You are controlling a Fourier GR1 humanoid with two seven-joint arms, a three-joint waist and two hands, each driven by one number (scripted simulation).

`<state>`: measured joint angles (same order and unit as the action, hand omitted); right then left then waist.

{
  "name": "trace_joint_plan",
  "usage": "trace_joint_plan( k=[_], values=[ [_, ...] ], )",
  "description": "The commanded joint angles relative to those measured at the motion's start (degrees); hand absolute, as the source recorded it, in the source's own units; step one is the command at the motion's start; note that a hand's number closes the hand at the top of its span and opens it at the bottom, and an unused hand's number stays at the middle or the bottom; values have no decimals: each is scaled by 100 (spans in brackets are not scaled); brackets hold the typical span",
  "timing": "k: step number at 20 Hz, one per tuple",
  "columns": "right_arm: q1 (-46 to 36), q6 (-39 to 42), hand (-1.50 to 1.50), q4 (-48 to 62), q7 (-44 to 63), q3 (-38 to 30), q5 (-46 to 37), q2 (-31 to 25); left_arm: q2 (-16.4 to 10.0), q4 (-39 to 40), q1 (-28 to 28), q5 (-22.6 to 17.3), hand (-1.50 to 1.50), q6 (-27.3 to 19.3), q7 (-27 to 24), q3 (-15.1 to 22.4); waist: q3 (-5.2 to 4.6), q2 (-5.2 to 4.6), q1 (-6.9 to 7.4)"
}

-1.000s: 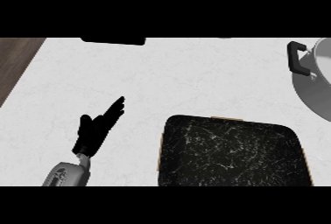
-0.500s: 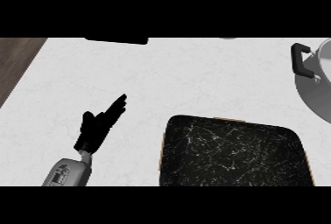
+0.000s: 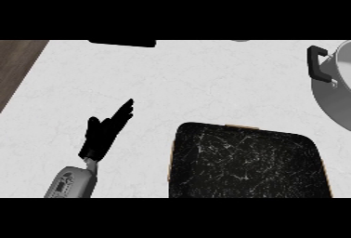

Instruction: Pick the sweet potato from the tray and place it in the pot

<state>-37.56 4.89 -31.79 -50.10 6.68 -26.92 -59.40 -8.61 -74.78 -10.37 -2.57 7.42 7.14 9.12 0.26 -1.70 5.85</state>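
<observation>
A dark marbled tray (image 3: 247, 160) lies on the white counter at the lower right, and nothing shows on it. The grey pot (image 3: 334, 83) with a black handle (image 3: 317, 62) is cut off by the right edge. I see no sweet potato anywhere. My left hand (image 3: 103, 132) rests open on the counter to the left of the tray, fingers straight and pointing up and to the right. My right hand is out of view.
A dark flat object (image 3: 123, 42) sits at the counter's far edge, top left. A brown wooden strip (image 3: 17, 65) borders the counter on the left. Bare white counter (image 3: 205, 83) lies between the tray and the far edge.
The view has shifted slightly, so the pot and tray sit a little further right and lower. The left hand has moved slightly up and to the right.
</observation>
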Motion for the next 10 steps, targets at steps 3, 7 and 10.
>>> trace_joint_plan(
  k=[3, 7, 10],
  values=[
    [-584, -291, 150, 638, 720, 925, -1244, 655, -55, -94, 42, -104, 0, 148, 144, -25, -10, 13, 10],
    [-906, 353, -150, 1238, 1526, 1312, -1745, 791, 65, -160, 132, 70, 0, -26, 96, 104, -12, 24, -7],
    [-1173, 371, -150, 1700, 1263, 1391, -1938, 1093, 56, -329, 233, 31, 0, -42, 91, 53, -2, 43, -96]
  ],
)
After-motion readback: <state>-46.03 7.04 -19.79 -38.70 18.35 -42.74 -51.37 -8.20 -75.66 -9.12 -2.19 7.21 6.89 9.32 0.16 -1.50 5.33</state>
